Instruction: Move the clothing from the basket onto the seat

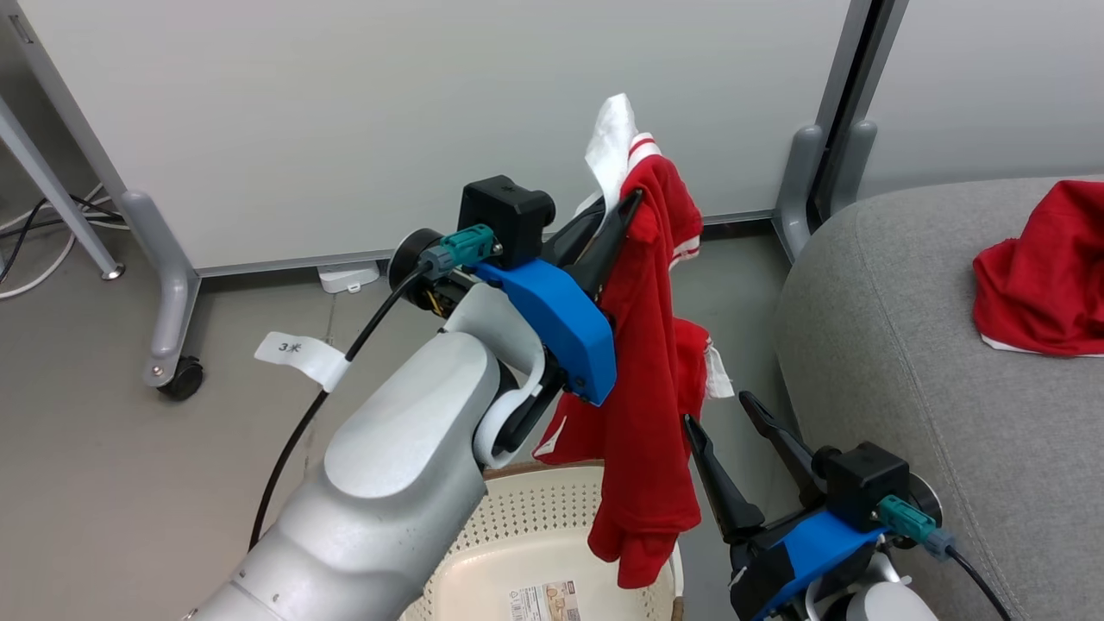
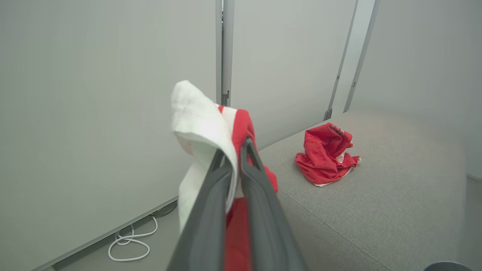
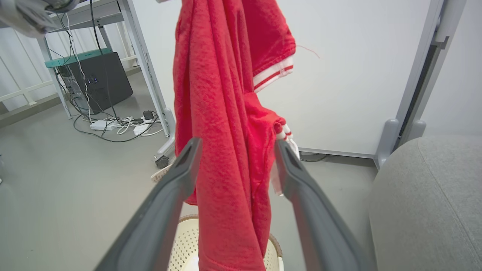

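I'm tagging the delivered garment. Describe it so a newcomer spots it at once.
Find the grey seat at right. On it lies a crumpled red garment with white trim. The other red garment hangs from the left gripper above the basket; this one lies free.

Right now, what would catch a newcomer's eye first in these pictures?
A red garment dangles from the shut left gripper, above the basket at bottom centre. The right gripper is open beside its lower half. A second red garment lies crumpled on the grey seat at right.
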{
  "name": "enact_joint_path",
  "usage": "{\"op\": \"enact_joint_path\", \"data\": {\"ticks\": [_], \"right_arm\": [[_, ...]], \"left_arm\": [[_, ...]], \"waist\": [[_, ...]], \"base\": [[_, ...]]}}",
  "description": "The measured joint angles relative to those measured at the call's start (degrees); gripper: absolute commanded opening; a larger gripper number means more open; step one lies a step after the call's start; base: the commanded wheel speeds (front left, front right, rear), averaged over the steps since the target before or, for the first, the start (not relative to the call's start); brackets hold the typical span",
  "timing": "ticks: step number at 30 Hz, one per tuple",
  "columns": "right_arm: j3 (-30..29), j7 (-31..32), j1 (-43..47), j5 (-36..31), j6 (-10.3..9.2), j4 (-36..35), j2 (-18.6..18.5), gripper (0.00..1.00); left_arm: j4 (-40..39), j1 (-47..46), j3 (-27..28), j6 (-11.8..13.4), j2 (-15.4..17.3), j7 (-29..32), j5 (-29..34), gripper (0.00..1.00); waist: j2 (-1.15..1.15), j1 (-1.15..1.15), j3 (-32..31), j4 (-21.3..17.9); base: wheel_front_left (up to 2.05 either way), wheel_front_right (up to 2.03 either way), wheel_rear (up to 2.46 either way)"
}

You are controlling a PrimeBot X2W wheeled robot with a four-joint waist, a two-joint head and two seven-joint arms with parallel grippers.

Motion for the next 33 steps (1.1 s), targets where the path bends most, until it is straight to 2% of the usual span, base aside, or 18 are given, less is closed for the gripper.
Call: {"op": "enact_joint_path", "data": {"ticks": [14,22,33], "right_arm": [[0.19,0.37,0.02,0.00,0.01,-0.37,0.00,1.00],[1.25,0.65,-1.33,0.47,0.01,0.51,0.00,1.00],[2.48,2.42,-10.43,0.35,0.00,8.34,0.00,1.00]], "left_arm": [[-3.04,-1.26,-6.01,2.77,-0.04,-0.19,-3.93,0.00],[-2.50,-2.26,-7.78,3.24,-0.04,-0.65,-5.10,0.00],[-2.68,-3.36,-10.17,3.53,-0.03,-1.21,-6.89,0.00]], "waist": [[0.00,0.00,0.79,-1.80],[0.00,0.00,1.62,-2.19],[0.00,0.01,3.14,-2.02]], "base": [[0.00,0.00,0.00],[0.00,0.00,0.00],[0.00,0.00,0.00]]}}
